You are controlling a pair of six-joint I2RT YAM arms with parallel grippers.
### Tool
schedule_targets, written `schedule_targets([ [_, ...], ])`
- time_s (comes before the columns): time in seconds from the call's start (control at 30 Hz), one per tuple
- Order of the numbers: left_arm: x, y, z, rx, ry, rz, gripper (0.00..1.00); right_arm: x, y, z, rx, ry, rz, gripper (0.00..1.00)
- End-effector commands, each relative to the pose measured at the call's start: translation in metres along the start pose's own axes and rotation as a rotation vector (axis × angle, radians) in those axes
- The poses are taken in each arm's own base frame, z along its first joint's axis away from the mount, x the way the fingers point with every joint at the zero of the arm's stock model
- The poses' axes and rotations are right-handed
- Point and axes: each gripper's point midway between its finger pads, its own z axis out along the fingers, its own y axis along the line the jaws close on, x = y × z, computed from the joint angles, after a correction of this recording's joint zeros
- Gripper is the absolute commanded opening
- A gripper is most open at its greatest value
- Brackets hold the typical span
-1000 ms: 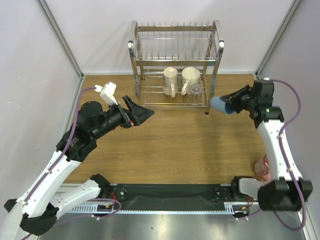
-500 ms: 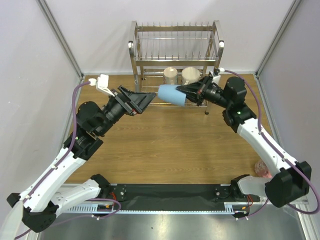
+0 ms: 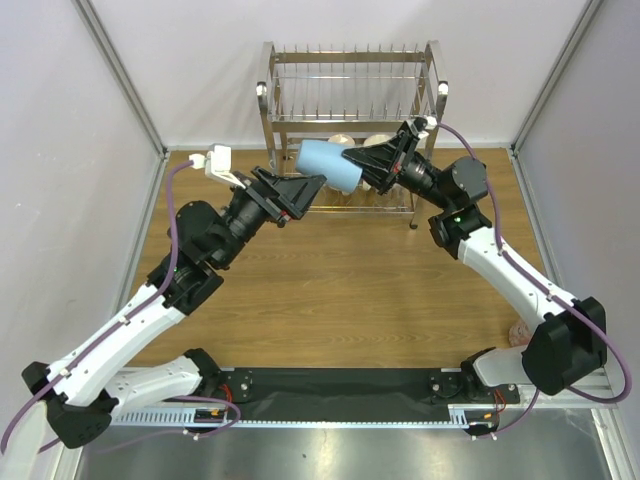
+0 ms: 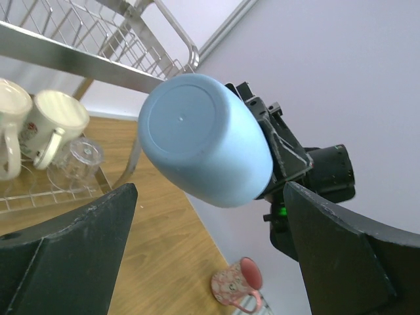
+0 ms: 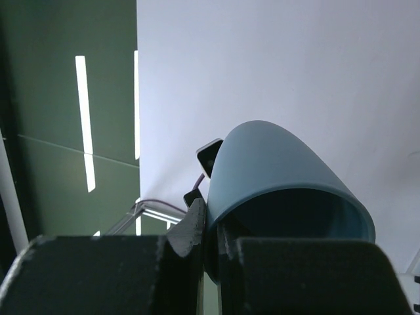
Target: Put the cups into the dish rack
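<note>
Top external view: right claw (image 3: pixel 374 168) is pressed together on the rim wall of the light blue cup (image 3: pixel 326 165), one finger inside the mouth and one outside, as the right wrist view shows. The cup hangs in the air on its side, in front of the dish rack (image 3: pixel 350 58) at about upper-tier height, clear of the counter (image 3: pixel 350 290).

Key relation: the cup's long axis runs roughly left-right. Its mouth faces the right claw and its closed base points at the left claw (image 3: pixel 310 195). The left claw is spread wide and holds nothing. It sits just beside the base, not touching, and in the left wrist view the base sits centred between its two fingers (image 4: pixel 65 256).

Both arms are close, but only the right one has the cup. It looks like either a handover or a reorientation before racking; I cannot tell which.

Two cream mugs (image 4: pixel 52 125) and the glass tumbler (image 4: pixel 82 157) sit on the rack's lower tier. The pink mug (image 4: pixel 237 282) stands on the counter, well apart near the right arm's base, not yet loaded.
</note>
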Motion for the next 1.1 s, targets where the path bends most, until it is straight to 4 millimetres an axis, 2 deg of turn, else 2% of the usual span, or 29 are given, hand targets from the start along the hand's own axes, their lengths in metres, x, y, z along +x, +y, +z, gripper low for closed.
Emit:
schedule_targets([
  [0.0, -0.033, -0.022, 0.001, 0.047, -0.128, 0.045, 1.00, 0.014, 0.034, 0.002, -0.123, 0.040, -0.038, 0.00],
  [0.1, -0.039, -0.023, 0.001, 0.068, -0.181, 0.037, 1.00, 0.018, 0.038, 0.002, -0.136, 0.042, -0.054, 0.00],
  [0.27, -0.037, -0.037, 0.006, 0.152, -0.184, 0.039, 1.00, 0.023, 0.027, 0.004, -0.101, 0.051, -0.054, 0.00],
  [0.57, -0.036, -0.035, 0.005, 0.141, -0.178, 0.023, 0.99, 0.035, 0.022, 0.013, -0.121, 0.063, -0.027, 0.00],
  [0.7, -0.037, -0.036, 0.005, 0.147, -0.176, 0.007, 0.96, 0.042, 0.026, 0.015, -0.148, 0.079, -0.023, 0.00],
  [0.8, -0.039, -0.040, 0.003, 0.174, -0.183, -0.014, 0.87, 0.048, 0.025, 0.015, -0.145, 0.085, -0.029, 0.00],
  [0.9, -0.034, -0.039, 0.002, 0.180, -0.168, -0.040, 0.72, 0.050, 0.020, 0.015, -0.115, 0.085, -0.049, 0.00],
  [1.07, -0.032, -0.036, -0.004, 0.180, -0.169, -0.075, 0.61, 0.050, 0.012, 0.012, -0.087, 0.074, -0.048, 0.00],
])
